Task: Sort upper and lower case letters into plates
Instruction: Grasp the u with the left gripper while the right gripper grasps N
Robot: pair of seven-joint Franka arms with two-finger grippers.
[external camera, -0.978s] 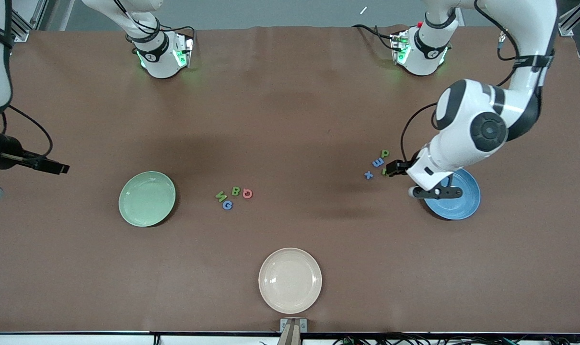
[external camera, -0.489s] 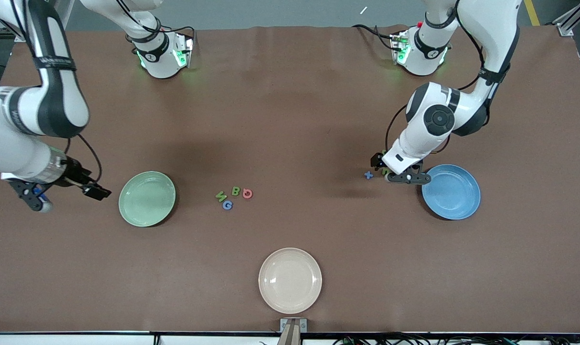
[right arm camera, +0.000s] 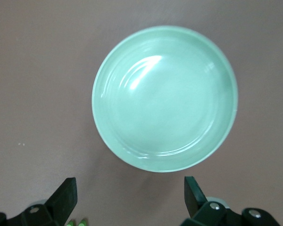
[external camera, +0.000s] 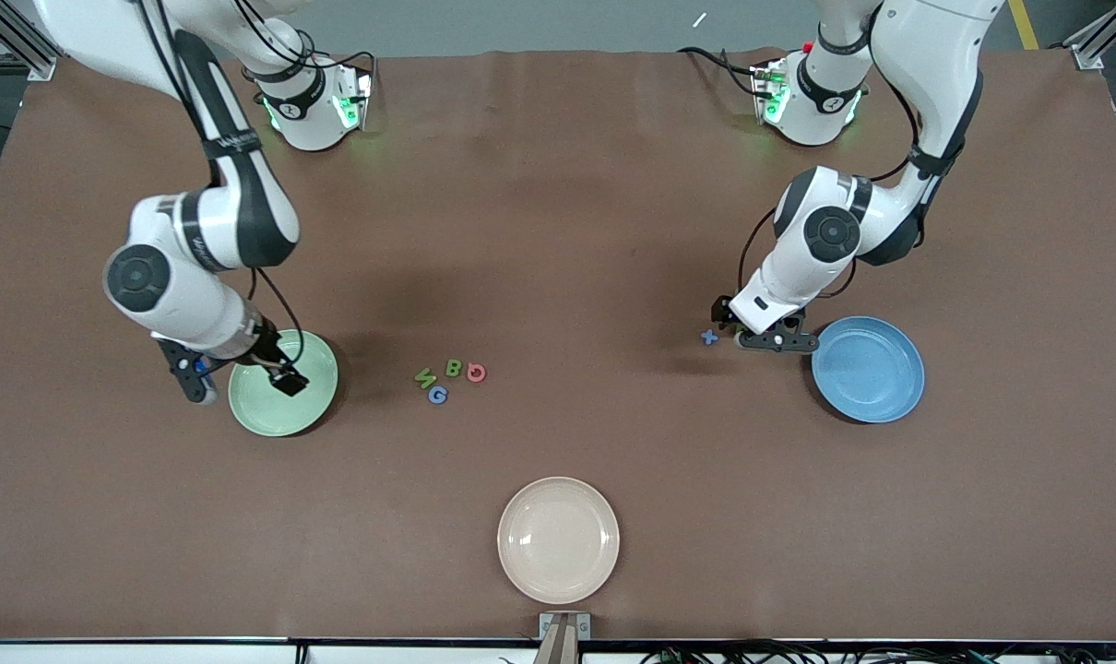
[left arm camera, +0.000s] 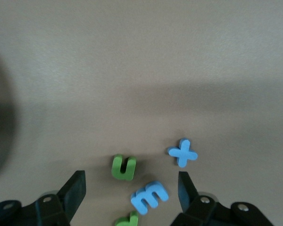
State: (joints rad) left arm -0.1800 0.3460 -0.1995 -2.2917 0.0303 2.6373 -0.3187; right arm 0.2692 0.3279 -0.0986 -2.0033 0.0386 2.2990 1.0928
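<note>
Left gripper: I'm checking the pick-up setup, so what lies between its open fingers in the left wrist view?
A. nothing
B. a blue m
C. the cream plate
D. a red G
B: the left gripper is open, with the blue m on the table between its fingers.

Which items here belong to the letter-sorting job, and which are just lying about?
Job:
pale green plate, under the right hand
sky blue plate
capital letters mid-table
small letters under the open left hand

Lying about:
cream plate, nearest the front camera
</note>
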